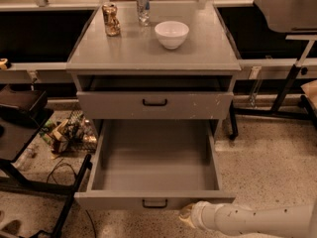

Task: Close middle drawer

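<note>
nearest, one gripper (186,215) sits just beside the middle drawer (154,165) at its front's right end; whether it is wide or narrow i cannot tell. that drawer stands pulled far out, showing its bare grey floor. above it, one upper drawer (198,105); on the cabinet top (148,53), one white bowl (171,34), then two cans, a brown can (111,19) and a silver can (143,6).

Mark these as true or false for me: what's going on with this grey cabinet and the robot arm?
1. The middle drawer is pulled wide open. True.
2. A white bowl lies inside it. False: the drawer looks empty; the white bowl stands on the cabinet top.
3. The gripper is low, near the right end of the drawer's front. True.
4. Three cans stand on top. False: two, a brown can and a silver can.
</note>
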Robot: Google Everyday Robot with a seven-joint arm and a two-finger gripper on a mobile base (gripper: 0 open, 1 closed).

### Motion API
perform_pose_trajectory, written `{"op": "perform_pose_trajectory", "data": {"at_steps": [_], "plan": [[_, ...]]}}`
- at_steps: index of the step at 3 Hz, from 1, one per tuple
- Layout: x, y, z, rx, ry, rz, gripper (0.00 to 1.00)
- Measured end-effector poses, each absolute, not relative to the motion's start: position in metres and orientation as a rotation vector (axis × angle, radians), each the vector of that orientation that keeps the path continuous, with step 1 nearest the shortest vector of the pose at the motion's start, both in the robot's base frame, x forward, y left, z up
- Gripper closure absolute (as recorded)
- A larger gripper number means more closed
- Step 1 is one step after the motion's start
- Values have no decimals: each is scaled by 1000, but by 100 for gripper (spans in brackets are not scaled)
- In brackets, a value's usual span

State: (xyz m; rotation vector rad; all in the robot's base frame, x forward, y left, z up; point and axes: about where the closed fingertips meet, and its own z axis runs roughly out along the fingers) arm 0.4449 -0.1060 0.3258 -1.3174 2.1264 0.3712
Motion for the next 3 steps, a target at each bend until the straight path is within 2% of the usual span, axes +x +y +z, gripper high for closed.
{"op": "perform_pose_trajectory", "data": {"at_steps": [3], "plan": [[488, -104, 304, -1331, 2048, 310, 100]]}}
